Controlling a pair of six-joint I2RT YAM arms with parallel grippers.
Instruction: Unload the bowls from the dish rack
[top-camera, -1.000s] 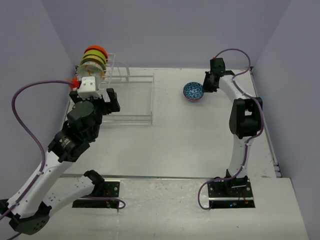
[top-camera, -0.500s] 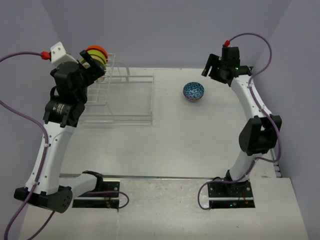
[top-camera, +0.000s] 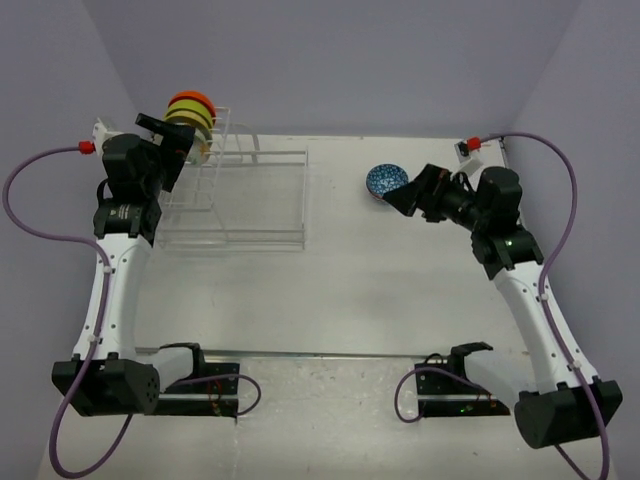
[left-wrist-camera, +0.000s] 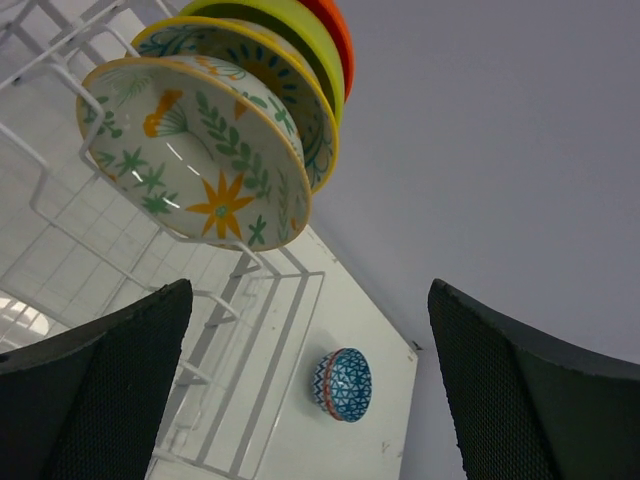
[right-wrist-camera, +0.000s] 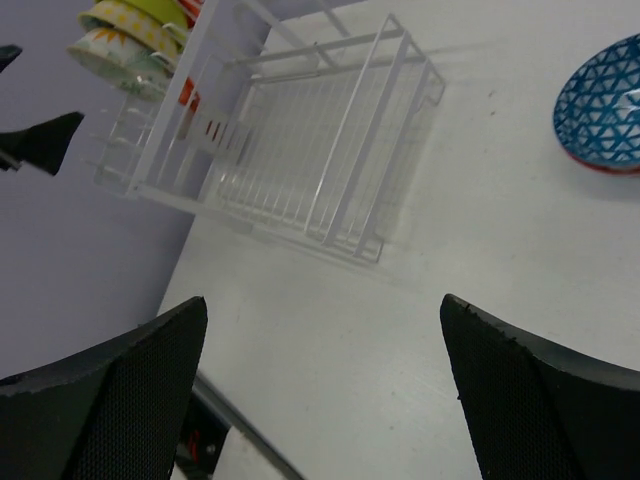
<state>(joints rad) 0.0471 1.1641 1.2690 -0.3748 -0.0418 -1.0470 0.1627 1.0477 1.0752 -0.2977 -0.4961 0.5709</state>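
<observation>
White wire, clear in places, makes up the dish rack (top-camera: 250, 200), which we record at the far left of the table (top-camera: 380, 290) with its taller gridded section at the left end. Four bowls stand on edge in that taller section, packed one behind another: a cream bowl (left-wrist-camera: 195, 165) painted with green leaves and orange flowers sits nearest the left wrist camera, a yellow-rimmed bowl (left-wrist-camera: 285, 85) is close behind it, then a lime-green bowl (left-wrist-camera: 300, 30), and an orange bowl (left-wrist-camera: 340, 45) is at the back. We find the left gripper (top-camera: 178, 140) raised at that end of the rack, just beside the row of bowls. Its jaws are spread wide with nothing between them, and in its wrist view the cream bowl lies clear of both fingers. A fifth piece, a blue bowl (top-camera: 385, 181) with a triangle pattern and a red foot, sits open side up on the table to the right of the rack and well apart from it. We note the right gripper (top-camera: 402, 193) raised at the near right side of this blue bowl, jaws wide apart and empty. No fingertip touches the rim. The right wrist view places the blue bowl outside the fingers, at the upper right edge.
</observation>
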